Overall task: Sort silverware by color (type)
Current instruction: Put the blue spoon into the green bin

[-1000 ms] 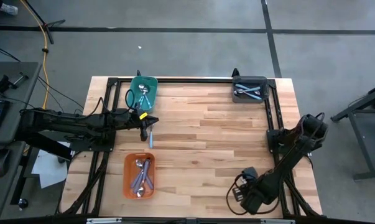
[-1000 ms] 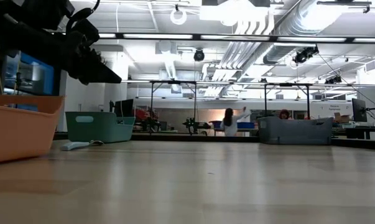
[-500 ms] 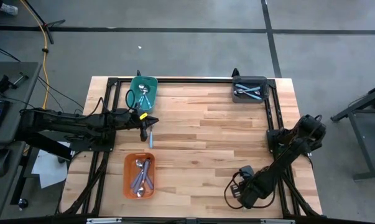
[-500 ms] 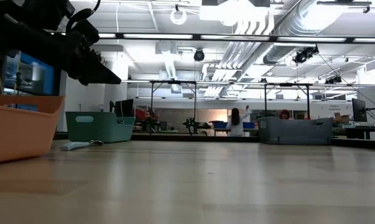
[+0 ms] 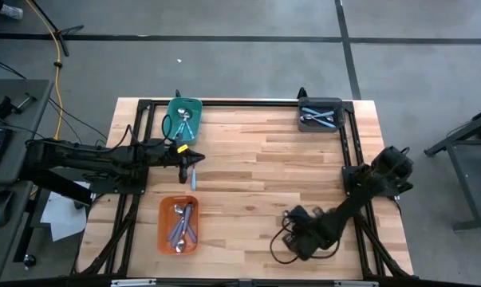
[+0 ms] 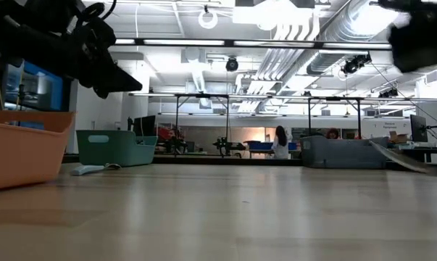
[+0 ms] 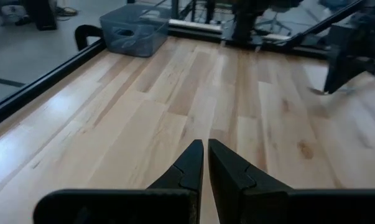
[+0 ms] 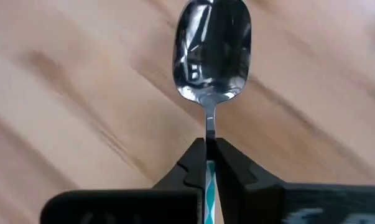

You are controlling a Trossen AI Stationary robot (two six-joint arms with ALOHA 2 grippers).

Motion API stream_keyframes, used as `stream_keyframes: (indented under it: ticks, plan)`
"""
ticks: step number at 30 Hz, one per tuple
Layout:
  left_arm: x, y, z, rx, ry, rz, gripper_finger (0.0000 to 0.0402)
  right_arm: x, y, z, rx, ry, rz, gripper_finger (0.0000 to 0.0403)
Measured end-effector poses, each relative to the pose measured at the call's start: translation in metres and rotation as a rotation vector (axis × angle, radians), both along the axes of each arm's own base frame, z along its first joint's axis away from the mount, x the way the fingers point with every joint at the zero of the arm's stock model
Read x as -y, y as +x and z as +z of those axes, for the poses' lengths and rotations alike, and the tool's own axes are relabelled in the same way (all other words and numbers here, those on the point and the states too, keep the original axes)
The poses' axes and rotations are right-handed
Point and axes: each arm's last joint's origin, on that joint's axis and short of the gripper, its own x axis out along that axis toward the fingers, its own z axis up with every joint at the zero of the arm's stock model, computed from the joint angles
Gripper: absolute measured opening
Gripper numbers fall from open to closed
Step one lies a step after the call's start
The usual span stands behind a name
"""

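Viewed from above, the right gripper (image 5: 292, 237) is hovering low over the near right part of the pale wooden table (image 5: 264, 167), its two dark fingers (image 8: 188, 167) pinching together on the thin neck of a small spoon with a shiny metal bowl and a teal-striped handle (image 8: 211, 56). In the right wrist view that spoon is pointing forward past the fingertips, bowl up, with the plank surface just beneath it; whether it is touching the wood cannot be told.

The left gripper (image 5: 194, 158) is reaching in from the table's left side, its fingers (image 7: 190, 167) pressing together on nothing, well above the boards. A light blue-handled spoon (image 5: 194, 176) is lying loose on the table just beside that gripper, toward the near edge.

More silverware is sitting in three plastic containers: several spoons in the rectangular orange plastic bin (image 5: 163, 231) at the near left, metal-bowled spoons in the teal plastic bin (image 5: 175, 108) at the far left, and blue-handled spoons in the grey plastic bin (image 5: 336, 104) at the far right corner.

In the low view, a person (image 6: 280, 142) is standing far off in the room behind the table.
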Motion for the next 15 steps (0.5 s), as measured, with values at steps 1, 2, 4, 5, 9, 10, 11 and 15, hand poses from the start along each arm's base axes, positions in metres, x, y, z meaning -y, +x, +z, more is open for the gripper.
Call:
stream_keyframes:
  ticks: [1, 2, 4, 5, 9, 10, 11, 15]
  plan:
    - [0.0, 0.0, 0.001, 0.006, -0.002, -0.009, 0.0015, 0.004, 0.006, 0.003, 0.032, -0.02, 0.039, 0.0003]
    - [0.001, 0.0, 0.001, 0.013, -0.004, -0.02, 0.0015, 0.01, 0.013, 0.006, 0.067, -0.049, 0.075, 0.0002]
    - [0.002, 0.001, 0.003, 0.029, 0.002, -0.039, 0.0015, 0.023, 0.026, 0.013, 0.13, -0.127, 0.15, 0.0001]
    - [0.004, 0.002, 0.003, 0.037, 0.002, -0.053, 0.0015, 0.03, 0.033, 0.016, 0.156, -0.168, 0.184, 0.0001]
    - [0.008, 0.005, 0.004, 0.06, 0.003, -0.088, 0.0015, 0.059, 0.068, 0.027, 0.276, -0.305, 0.358, 0.0001]
    - [0.01, 0.006, 0.004, 0.067, 0.003, -0.096, 0.0015, 0.068, 0.078, 0.03, 0.311, -0.34, 0.399, 0.0001]
    - [0.011, 0.008, 0.004, 0.071, 0.003, -0.104, 0.0015, 0.076, 0.087, 0.033, 0.352, -0.373, 0.433, 0.0001]
    - [0.015, 0.015, 0.002, 0.095, 0.006, -0.13, 0.0024, 0.104, 0.115, 0.049, 0.497, -0.505, 0.558, 0.0]
